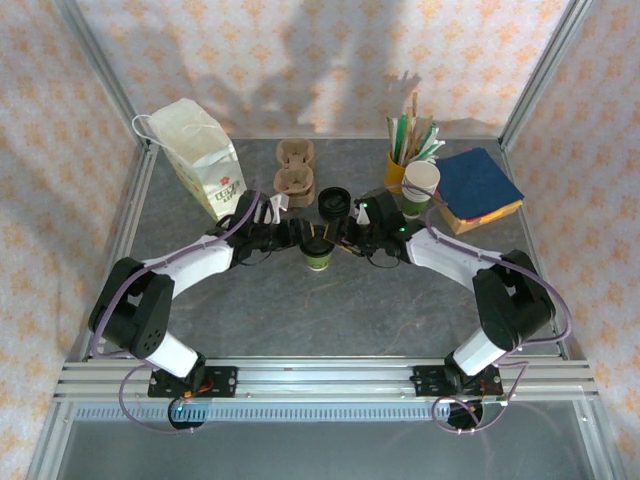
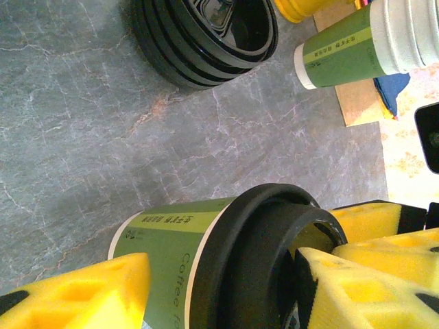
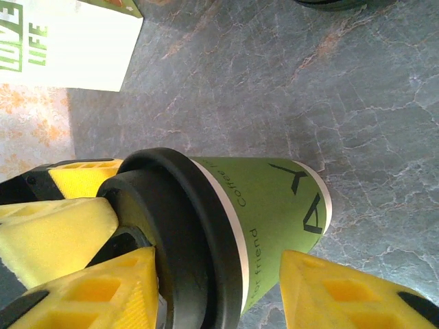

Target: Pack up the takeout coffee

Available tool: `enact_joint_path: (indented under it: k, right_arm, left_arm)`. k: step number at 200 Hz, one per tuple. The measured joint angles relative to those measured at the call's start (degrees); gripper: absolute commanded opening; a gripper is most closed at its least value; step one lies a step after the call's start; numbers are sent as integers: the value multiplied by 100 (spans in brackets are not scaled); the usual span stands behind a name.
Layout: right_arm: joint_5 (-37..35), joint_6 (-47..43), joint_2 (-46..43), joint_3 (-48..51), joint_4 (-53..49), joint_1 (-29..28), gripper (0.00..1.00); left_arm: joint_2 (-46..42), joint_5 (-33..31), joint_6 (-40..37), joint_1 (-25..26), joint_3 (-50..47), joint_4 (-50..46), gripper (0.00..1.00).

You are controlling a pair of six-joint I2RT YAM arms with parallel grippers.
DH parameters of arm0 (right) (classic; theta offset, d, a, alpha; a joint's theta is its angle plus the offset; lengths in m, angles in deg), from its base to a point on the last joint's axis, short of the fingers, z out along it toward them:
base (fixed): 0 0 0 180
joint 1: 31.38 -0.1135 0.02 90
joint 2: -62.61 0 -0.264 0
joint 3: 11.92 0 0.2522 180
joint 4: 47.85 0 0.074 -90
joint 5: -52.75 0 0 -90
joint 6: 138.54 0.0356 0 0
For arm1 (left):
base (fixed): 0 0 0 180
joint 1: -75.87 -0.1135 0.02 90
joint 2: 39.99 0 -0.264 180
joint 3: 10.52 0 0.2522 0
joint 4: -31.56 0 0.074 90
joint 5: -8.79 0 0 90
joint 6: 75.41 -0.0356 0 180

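The takeout coffee (image 1: 319,255), a green-and-white paper cup with a black lid, stands upright at mid-table between both arms. My left gripper (image 1: 298,236) reaches it from the left and my right gripper (image 1: 344,238) from the right. In the left wrist view my left gripper's (image 2: 219,274) yellow fingers are up at the lid, one of them against the lid's top. The right wrist view shows my right gripper (image 3: 219,264) likewise up at the lid. One finger rests on the lid and the other is also up at lid height. Both grippers are open.
A stack of black lids (image 1: 334,202) lies just behind the cup. To the right are a stack of lidless cups (image 1: 421,185), a yellow cup of sticks (image 1: 397,168) and blue napkins (image 1: 478,183). A white paper bag (image 1: 200,160) and cardboard carriers (image 1: 294,167) stand at back left.
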Motion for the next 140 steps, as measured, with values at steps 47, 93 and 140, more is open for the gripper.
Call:
enact_joint_path:
  k: [47, 93, 140]
  right_arm:
    - [-39, 0, -52, 74, 85, -11, 47]
    - [-90, -59, -55, -118, -216, -9, 50]
    - [-221, -63, -55, -468, -645, -11, 53]
  left_arm:
    - [-50, 2, 46, 2, -83, 109, 57]
    - [-87, -28, 57, 55, 74, -179, 61]
    - [-352, -103, 103, 63, 293, -479, 64]
